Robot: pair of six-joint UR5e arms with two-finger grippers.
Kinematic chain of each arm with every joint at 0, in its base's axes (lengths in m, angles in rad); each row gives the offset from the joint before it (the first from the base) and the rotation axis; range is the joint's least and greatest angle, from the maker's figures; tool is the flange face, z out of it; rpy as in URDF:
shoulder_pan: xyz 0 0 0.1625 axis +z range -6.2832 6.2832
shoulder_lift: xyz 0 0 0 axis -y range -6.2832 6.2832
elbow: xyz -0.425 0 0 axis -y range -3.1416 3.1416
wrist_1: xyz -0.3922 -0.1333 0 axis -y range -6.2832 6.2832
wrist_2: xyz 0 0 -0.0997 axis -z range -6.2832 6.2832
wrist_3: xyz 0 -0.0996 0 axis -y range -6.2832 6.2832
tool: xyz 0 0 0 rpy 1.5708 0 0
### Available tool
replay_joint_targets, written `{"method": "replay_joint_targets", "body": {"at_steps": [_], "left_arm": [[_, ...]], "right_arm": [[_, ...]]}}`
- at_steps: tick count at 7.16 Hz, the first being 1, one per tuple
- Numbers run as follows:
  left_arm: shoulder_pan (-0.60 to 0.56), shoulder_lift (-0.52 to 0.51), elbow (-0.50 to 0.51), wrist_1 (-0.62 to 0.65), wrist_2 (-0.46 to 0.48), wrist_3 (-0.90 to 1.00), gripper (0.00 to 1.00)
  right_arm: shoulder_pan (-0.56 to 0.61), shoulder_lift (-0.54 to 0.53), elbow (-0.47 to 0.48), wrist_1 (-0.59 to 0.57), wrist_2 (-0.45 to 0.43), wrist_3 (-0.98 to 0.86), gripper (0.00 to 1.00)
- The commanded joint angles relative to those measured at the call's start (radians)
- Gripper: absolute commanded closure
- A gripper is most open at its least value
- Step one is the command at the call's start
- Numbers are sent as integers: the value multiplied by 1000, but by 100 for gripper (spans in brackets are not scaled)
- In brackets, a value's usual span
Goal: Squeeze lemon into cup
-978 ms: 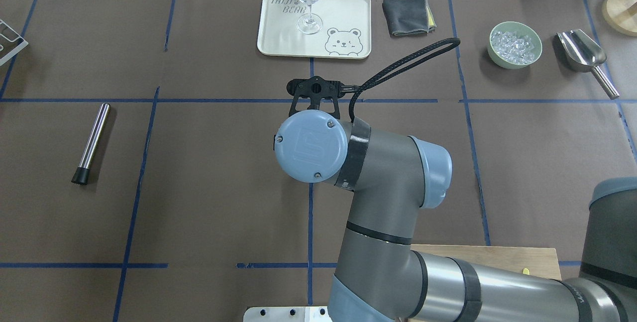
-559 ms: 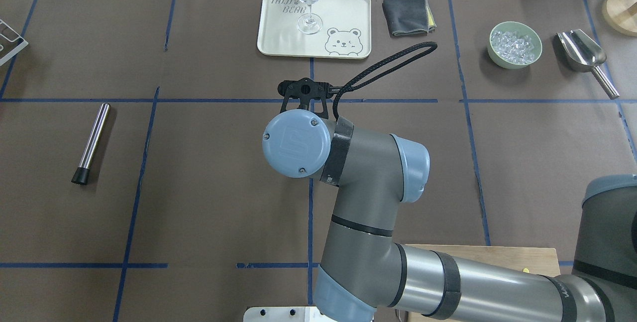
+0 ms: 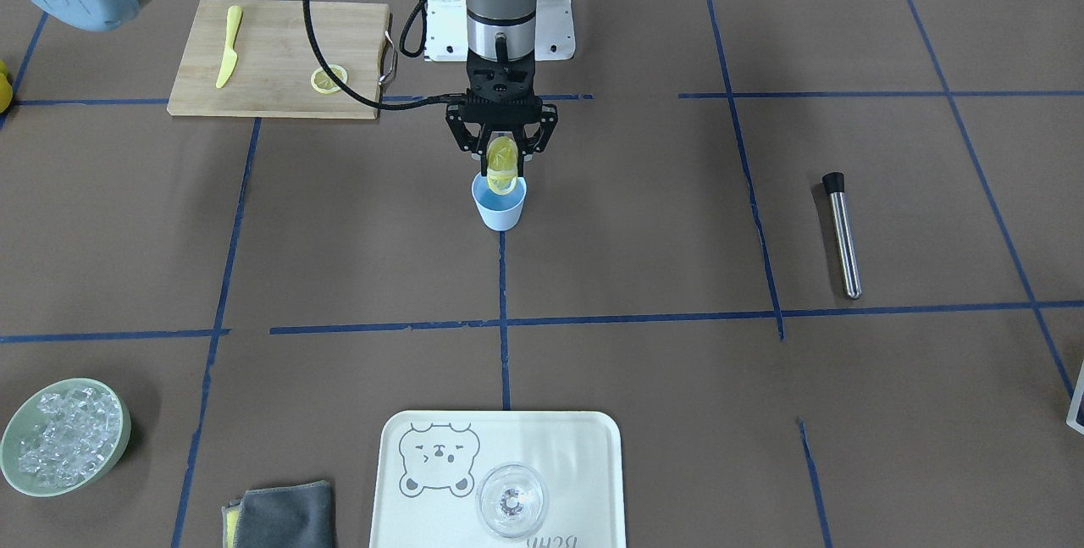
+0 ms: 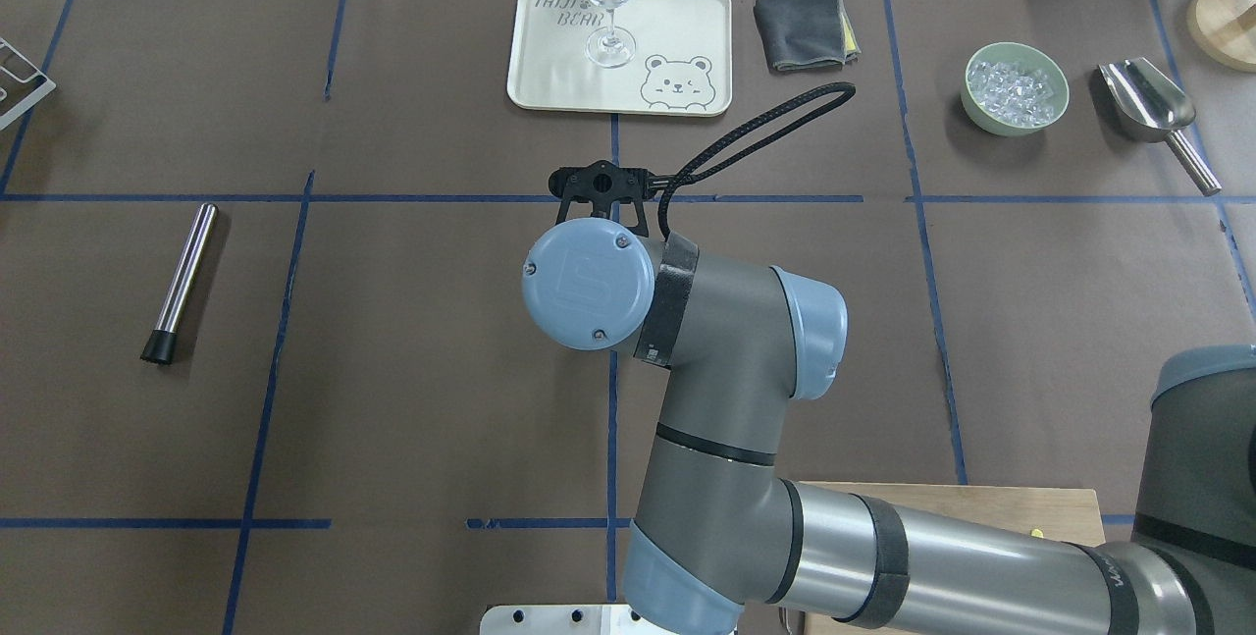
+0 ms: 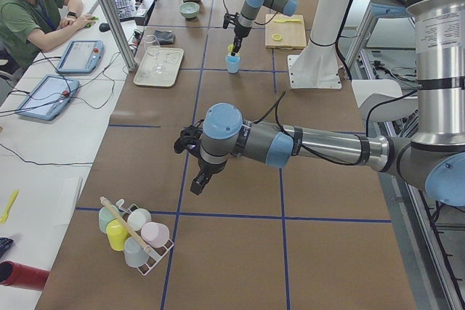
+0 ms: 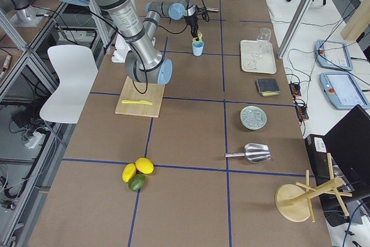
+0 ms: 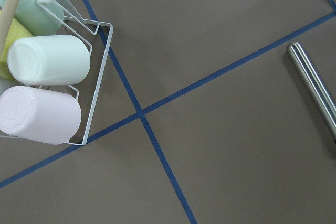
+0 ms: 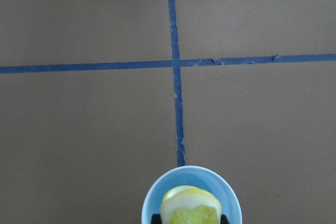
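My right gripper (image 3: 501,160) is shut on a lemon slice (image 3: 500,165), squeezed into a fold and held upright just above the mouth of the light-blue cup (image 3: 500,211). In the right wrist view the lemon slice (image 8: 190,205) sits over the cup (image 8: 153,198) at the bottom edge. In the overhead view my right wrist (image 4: 589,284) hides the gripper, slice and cup. A second lemon slice (image 3: 329,79) lies on the wooden cutting board (image 3: 271,40). My left gripper (image 5: 190,138) shows only in the exterior left view, so I cannot tell whether it is open.
A yellow plastic knife (image 3: 227,47) lies on the board. A tray (image 3: 576,446) with a clear glass (image 3: 511,500), a grey cloth (image 3: 284,516), a green ice bowl (image 3: 63,436), a steel rod (image 3: 843,235), a scoop (image 4: 1148,105) and a cup rack (image 7: 97,77) stand around.
My right arm has shifted to the view's left in the overhead view and then settled; its cable loop moved with it. Nothing else has moved.
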Motion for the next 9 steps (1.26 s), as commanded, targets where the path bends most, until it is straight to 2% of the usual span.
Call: {"method": "replay_joint_targets", "body": {"at_steps": [1,3,5,6,8,9], "left_arm": [[0,1,1,0,-1,0,0],[0,1,4,3,0,0,0],[1,-9,5,0,9,0,0],[2,-19,-7,0,11,-3,0],[2,-104,0,0,96,-9,0],[2,-117,7,-67,103,-11,0]], "right_arm": [[3,2,5,0,0,-17,0],[38,4,16,-1,44,-55,0],[139,-59,92,-1,168,-188,0],[205,-109,132,2,248,-302,0],[389,-192,134,5,401,-558,0],[485,-249,131,6,481,-692,0]]}}
